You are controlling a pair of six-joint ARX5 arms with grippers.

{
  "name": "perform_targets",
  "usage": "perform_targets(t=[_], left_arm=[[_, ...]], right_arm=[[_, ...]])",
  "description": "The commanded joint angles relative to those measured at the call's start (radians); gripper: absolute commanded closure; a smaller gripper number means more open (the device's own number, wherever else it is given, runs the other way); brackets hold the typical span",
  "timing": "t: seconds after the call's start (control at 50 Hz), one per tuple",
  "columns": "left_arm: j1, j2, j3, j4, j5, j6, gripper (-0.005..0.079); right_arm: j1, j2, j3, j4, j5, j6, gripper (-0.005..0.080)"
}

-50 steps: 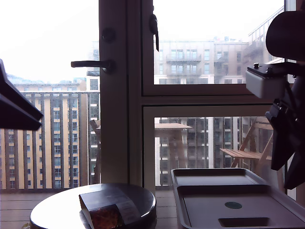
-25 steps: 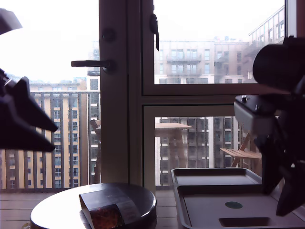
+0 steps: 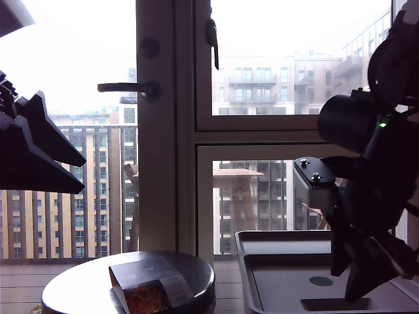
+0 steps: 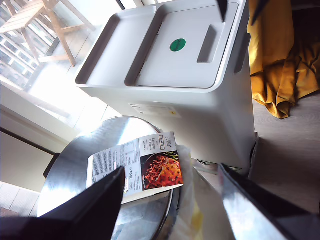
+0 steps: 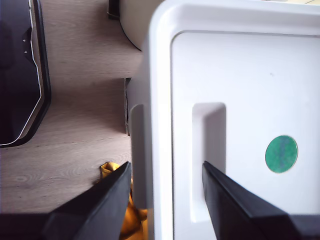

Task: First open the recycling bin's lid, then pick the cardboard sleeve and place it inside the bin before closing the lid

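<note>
The grey recycling bin (image 3: 243, 261) stands at the exterior view's lower right with its lid (image 3: 288, 288) lying flat and shut. My second gripper (image 3: 347, 284) hangs open just above the lid's slot handle (image 5: 209, 160), one finger over the slot and the other past the bin's (image 5: 140, 125) outer edge (image 5: 167, 165). A green mark (image 5: 281, 154) sits beside the slot. The cardboard sleeve (image 3: 150, 284) lies on the round table (image 3: 78, 288). My first gripper (image 3: 82, 176) is open, high at the exterior view's left, looking down on the sleeve (image 4: 135, 162).
A yellow cloth (image 4: 280, 55) lies on the wooden floor beside the bin. A dark flat object (image 5: 20, 75) rests on the floor farther off. A window and door frame (image 3: 163, 131) rise behind the table, with a balcony chair (image 4: 35, 15) outside.
My second arm has come down and toward the exterior view's left, ending over the lid's slot handle. My first gripper has shifted into fuller view at the exterior view's left. Sleeve and lid are unmoved.
</note>
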Motion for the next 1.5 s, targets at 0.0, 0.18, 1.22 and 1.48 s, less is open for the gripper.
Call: perform_targets(t=[0.0, 0.18, 1.22, 1.48], left_arm=[[-0.003, 0.005, -0.009, 0.006, 0.0, 0.008, 0.0206], [-0.003, 0.005, -0.009, 0.007, 0.0, 0.008, 0.0206], [-0.003, 0.005, -0.009, 0.034, -0.007, 0.008, 0.0206], [-0.003, 0.005, -0.009, 0.033, -0.007, 0.007, 0.0206]], right_arm=[[-0.003, 0.041, 0.001, -0.002, -0.006, -0.002, 0.0348], [-0.003, 0.089, 0.012, 0.0, -0.031, -0.002, 0.0348], [-0.021, 0.205, 0.036, 0.159, -0.033, -0.017, 0.0765], [-0.02, 0.196, 0.095, 0.059, -0.014, -0.016, 0.0765]])
